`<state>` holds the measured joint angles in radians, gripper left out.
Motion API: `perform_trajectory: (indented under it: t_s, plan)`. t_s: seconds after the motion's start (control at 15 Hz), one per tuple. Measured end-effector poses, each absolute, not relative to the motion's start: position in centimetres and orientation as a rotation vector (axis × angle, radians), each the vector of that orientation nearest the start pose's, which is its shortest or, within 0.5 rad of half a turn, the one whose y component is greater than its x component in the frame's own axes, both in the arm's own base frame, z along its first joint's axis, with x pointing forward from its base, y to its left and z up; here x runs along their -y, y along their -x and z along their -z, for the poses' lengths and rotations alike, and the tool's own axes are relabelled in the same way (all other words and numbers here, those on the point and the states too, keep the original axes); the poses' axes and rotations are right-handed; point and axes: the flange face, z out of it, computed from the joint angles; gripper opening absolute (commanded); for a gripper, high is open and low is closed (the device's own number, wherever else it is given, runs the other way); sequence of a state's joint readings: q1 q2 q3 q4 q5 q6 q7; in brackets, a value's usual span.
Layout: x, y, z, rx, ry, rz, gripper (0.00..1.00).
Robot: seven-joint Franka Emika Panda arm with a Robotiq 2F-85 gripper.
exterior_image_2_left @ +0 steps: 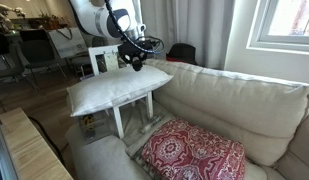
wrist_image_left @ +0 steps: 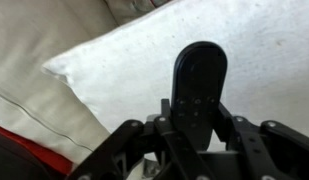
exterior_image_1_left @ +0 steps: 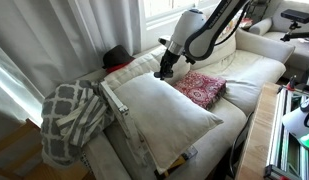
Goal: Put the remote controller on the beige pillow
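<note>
Nearest the wrist camera sat the pincer (wrist_image_left: 199,120), its jaws clamped on the remote controller (wrist_image_left: 200,72). The dark bar stood out past the fingertips, its long axis lying crosswise to the fingers. Behind it spread the pale face of the beige pillow (wrist_image_left: 264,60), with a sliver of something red at the near left.

In an exterior view the pincer (exterior_image_1_left: 166,69) hung over the far edge of the beige pillow (exterior_image_1_left: 169,115). The red pillow (exterior_image_1_left: 199,88) lay just to the right and a blanket (exterior_image_1_left: 72,115) was heaped at the left. The remote controller was too small to make out there.

In an exterior view the pincer (exterior_image_2_left: 135,62) hovered close above the beige pillow (exterior_image_2_left: 109,92); whether anything touched could not be told. The pillow seemed to lie directly under the held bar, so the coming move looked like a short lowering and a release.
</note>
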<state>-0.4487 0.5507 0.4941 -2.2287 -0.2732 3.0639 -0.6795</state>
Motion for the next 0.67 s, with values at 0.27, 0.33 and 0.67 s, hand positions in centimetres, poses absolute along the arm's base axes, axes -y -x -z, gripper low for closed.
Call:
perform_trajectory:
  t_s: [0.27, 0.33, 0.67]
  plan:
    - [-8.7, -56.1, -19.2, 1.540, 2.536, 0.543, 0.17]
    - [-9.2, -55.9, -18.8, 1.601, 2.487, 0.513, 0.17]
    - [-10.0, -55.8, -16.8, 1.800, 2.307, 0.447, 0.17]
